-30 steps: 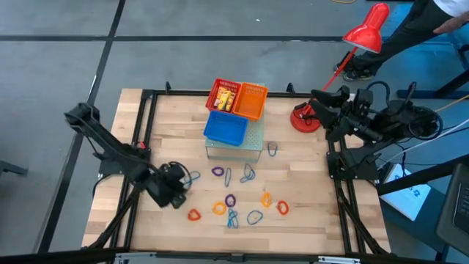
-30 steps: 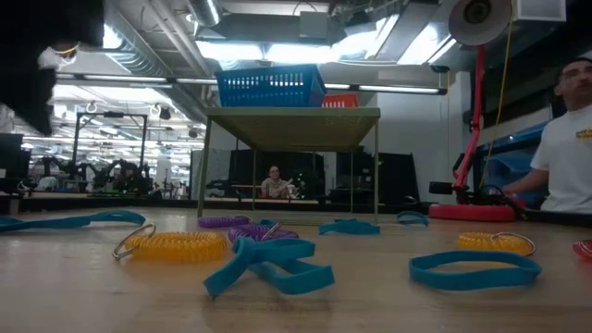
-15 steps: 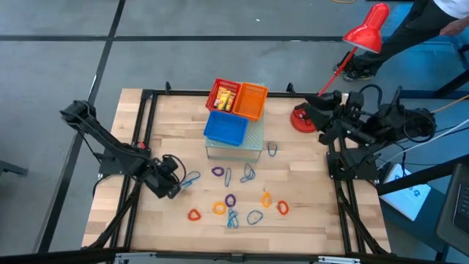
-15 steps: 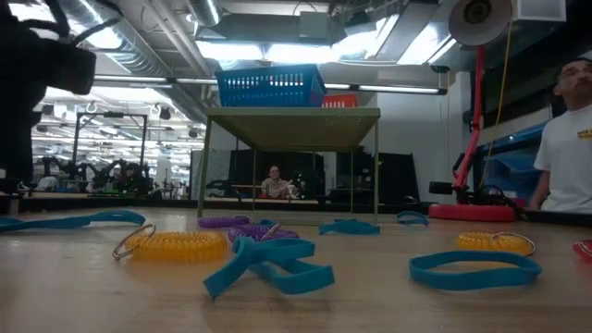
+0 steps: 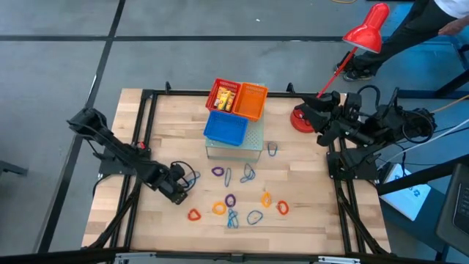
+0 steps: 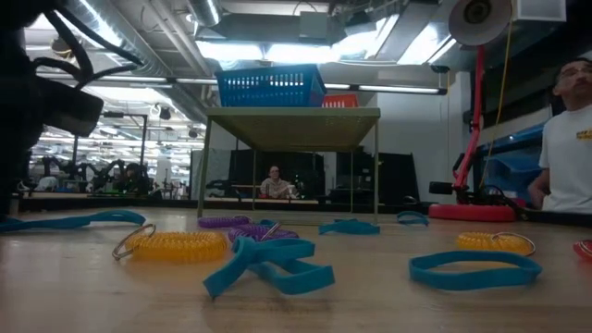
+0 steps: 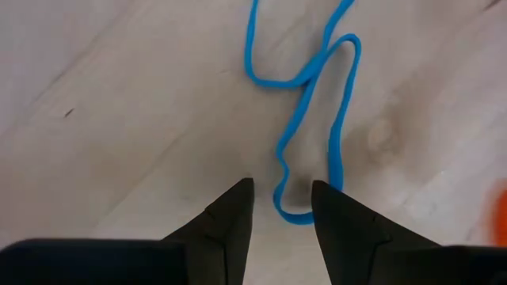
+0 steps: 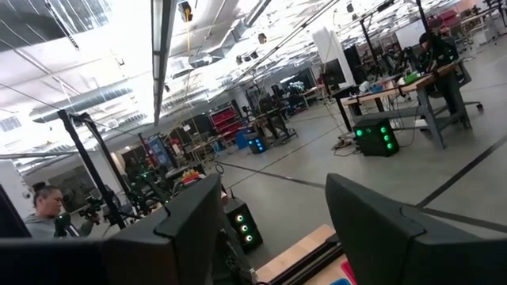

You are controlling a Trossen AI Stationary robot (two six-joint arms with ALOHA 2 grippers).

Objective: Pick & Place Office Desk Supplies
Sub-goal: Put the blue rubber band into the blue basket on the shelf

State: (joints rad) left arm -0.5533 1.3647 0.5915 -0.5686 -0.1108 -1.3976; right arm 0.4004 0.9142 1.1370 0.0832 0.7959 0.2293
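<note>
Left gripper (image 7: 282, 207) low over table (image 5: 308, 220), fingers parted, nothing gripped; blue loop (image 7: 317, 119) lies flat, its end between the tips, far end cut off. Right gripper (image 5: 322, 117) open, raised near lamp base (image 5: 300, 121).

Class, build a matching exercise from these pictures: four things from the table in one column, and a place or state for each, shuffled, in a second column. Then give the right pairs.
Things
1. blue basket
2. red lamp
3. left hand
4. right hand

Places or states
A. raised off the table near the lamp base, open and empty
B. on top of the small stand
C. low over the wood, open around the end of a blue loop
D. at the table's far right corner

Pairs: 1-B, 2-D, 3-C, 4-A
</note>
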